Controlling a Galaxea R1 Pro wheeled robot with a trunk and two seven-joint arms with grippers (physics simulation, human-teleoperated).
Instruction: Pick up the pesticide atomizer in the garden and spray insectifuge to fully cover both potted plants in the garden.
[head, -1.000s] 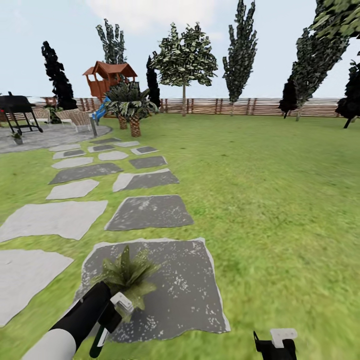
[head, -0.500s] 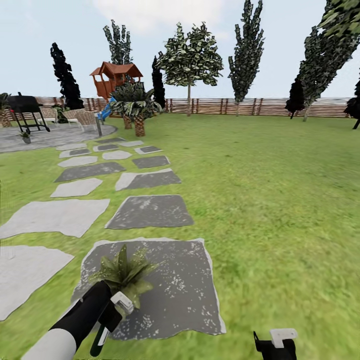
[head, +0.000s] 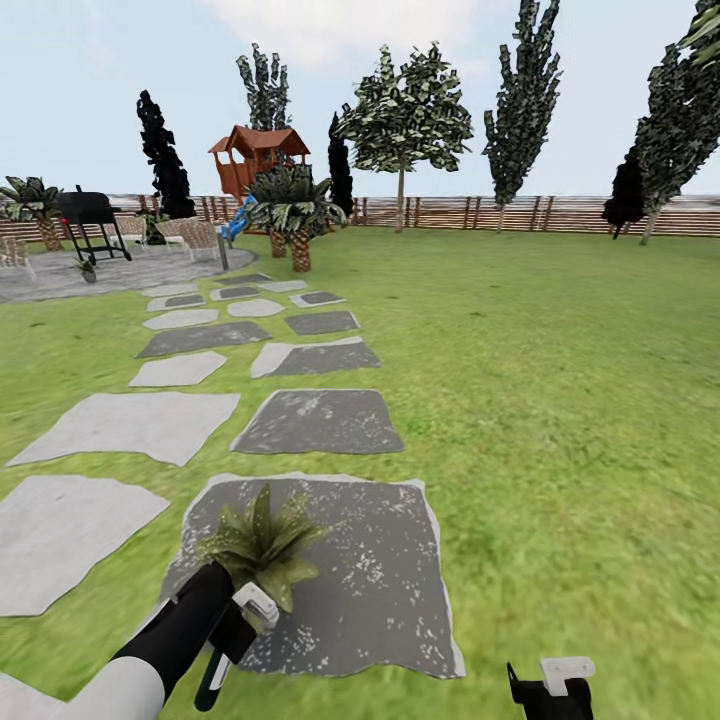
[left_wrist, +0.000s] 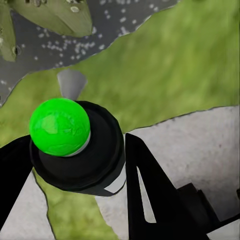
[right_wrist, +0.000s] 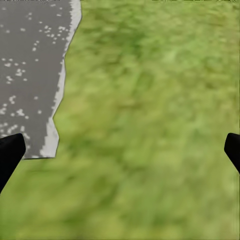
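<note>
Out on the lawn, the left end effector (head: 232, 640) hangs low over the near edge of a dark, speckled stone slab (head: 360, 580), its black forearm sleeve giving way to a white upper arm. It is pinching the pesticide atomizer (left_wrist: 75, 145): in the left wrist view the bottle's round, matte black cap sits clamped between two dark angular fingers (left_wrist: 150, 190), topped by a glossy bright green ball, with a small grey nozzle poking out from the cap. Just beyond the gripper in the head view, a potted plant (head: 262, 545) spreads a low rosette of broad, pointed, mottled green leaves over that same slab, no pot to be seen. The right end effector (right_wrist: 120, 150) is spread wide, its black fingertips at the two edges of the right wrist view, above blurry grass beside the slab's pale ragged border. Further off, a path of irregular flat stepping stones (head: 320, 420), some pale grey, some charcoal, leads toward a scaly-trunked palm (head: 297, 215), a red-roofed wooden playhouse (head: 256, 160), a black barbecue grill (head: 92, 218) and a slatted wooden fence (head: 500, 213).
</note>
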